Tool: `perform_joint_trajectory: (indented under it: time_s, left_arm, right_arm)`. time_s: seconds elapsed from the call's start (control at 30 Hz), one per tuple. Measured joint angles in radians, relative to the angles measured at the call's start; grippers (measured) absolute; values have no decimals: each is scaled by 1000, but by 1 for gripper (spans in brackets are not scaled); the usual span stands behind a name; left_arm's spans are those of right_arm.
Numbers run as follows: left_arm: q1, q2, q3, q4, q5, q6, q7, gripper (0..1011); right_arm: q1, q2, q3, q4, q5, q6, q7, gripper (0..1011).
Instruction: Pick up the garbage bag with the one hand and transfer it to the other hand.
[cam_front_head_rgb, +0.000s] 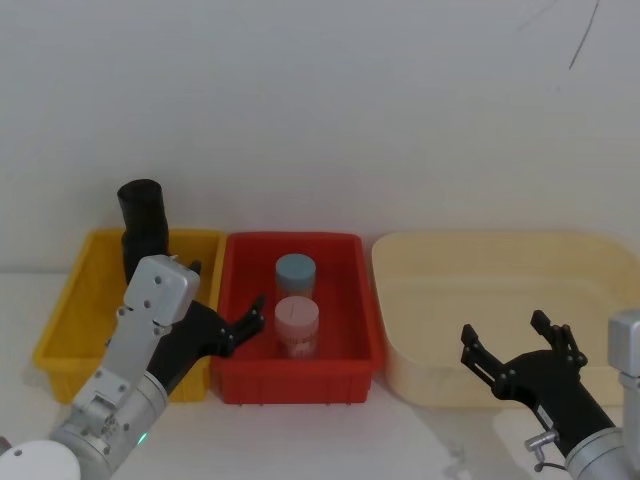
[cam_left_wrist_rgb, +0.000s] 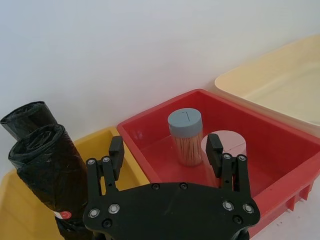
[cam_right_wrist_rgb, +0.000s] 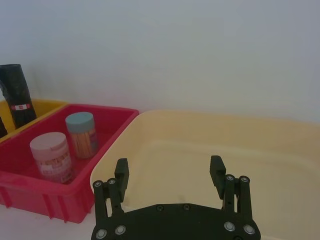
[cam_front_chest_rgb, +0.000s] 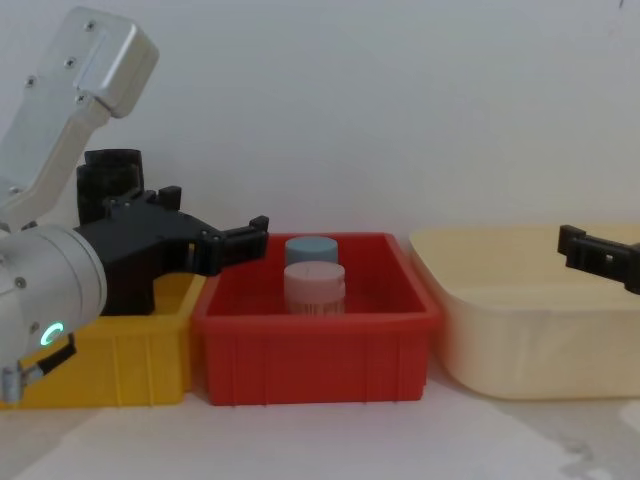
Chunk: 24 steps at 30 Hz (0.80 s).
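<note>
Your garbage bag (cam_left_wrist_rgb: 47, 170) stands in the yellow bin (cam_front_head_rgb: 80, 290), seemingly touching another black roll (cam_left_wrist_rgb: 25, 117). Just beside it your left claw (cam_front_head_rgb: 225, 285) hangs wide open and empty by the red bin (cam_front_head_rgb: 345, 372). Your right claw (cam_front_head_rgb: 504, 326), equally spread and empty, hovers over the cream tub (cam_front_head_rgb: 480, 250).

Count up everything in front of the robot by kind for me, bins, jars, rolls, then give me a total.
Bins: 3, yellow, red, cream
Jars: 2, blue-lidded, pink-lidded
Black rolls: 2, nearer, farther
Total: 7
</note>
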<state>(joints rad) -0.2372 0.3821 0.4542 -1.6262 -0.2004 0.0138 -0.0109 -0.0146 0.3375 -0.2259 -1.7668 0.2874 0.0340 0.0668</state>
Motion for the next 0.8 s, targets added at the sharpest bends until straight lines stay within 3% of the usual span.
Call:
perform_joint_trajectory:
  time_s: [0.8]
  left_arm:
    - [0,0,0,0,0,0,0,1000]
  right_arm:
    - [0,0,0,0,0,0,0,999]
